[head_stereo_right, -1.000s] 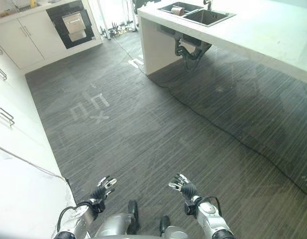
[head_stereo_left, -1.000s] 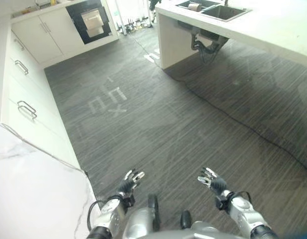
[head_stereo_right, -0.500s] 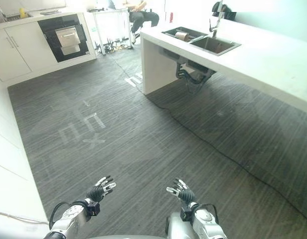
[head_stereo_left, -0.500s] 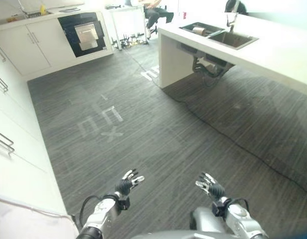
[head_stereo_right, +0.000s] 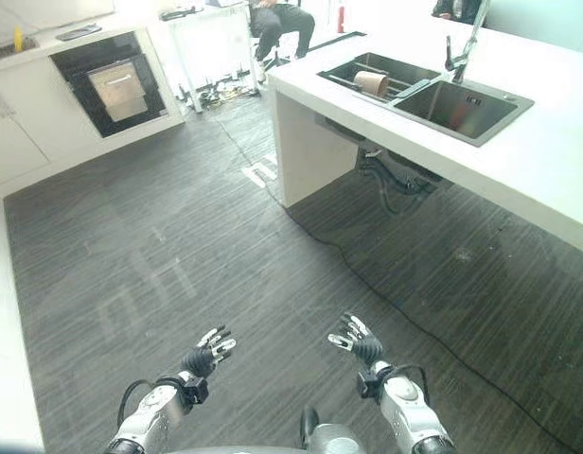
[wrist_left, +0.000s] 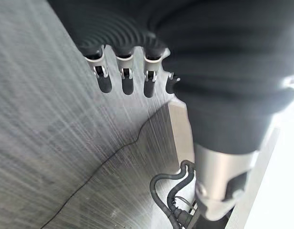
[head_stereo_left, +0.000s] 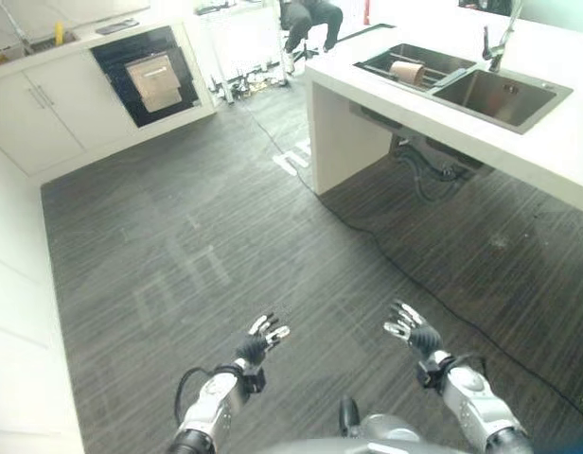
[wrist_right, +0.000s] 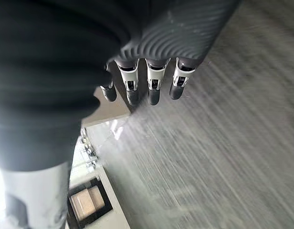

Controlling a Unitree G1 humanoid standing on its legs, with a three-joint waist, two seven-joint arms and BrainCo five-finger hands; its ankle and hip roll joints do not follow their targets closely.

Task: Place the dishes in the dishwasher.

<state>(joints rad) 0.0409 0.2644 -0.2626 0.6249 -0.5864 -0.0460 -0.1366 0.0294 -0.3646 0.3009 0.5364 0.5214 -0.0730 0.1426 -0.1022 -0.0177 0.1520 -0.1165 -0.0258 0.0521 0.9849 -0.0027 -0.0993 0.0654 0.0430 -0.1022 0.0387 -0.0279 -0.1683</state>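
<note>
Left eye view: left hand [head_stereo_left: 260, 342] and right hand [head_stereo_left: 412, 334] hover over bare floor [head_stereo_left: 225, 246], fingers released, grasping nothing.
Dishes: cup [head_stereo_left: 406, 72] lying in sink [head_stereo_left: 481, 90] at 1 o'clock, well apart from hands.
Dishwasher: closed dark appliance [head_stereo_left: 146, 74] at 11 o'clock, judged the target.
Risk: counter [head_stereo_left: 367, 113] corner clipped on approach; cup could roll from an unsteady grasp.

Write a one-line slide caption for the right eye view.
Both empty hands, left hand and right hand, open above the dark floor, sink in the white counter ahead.
</note>
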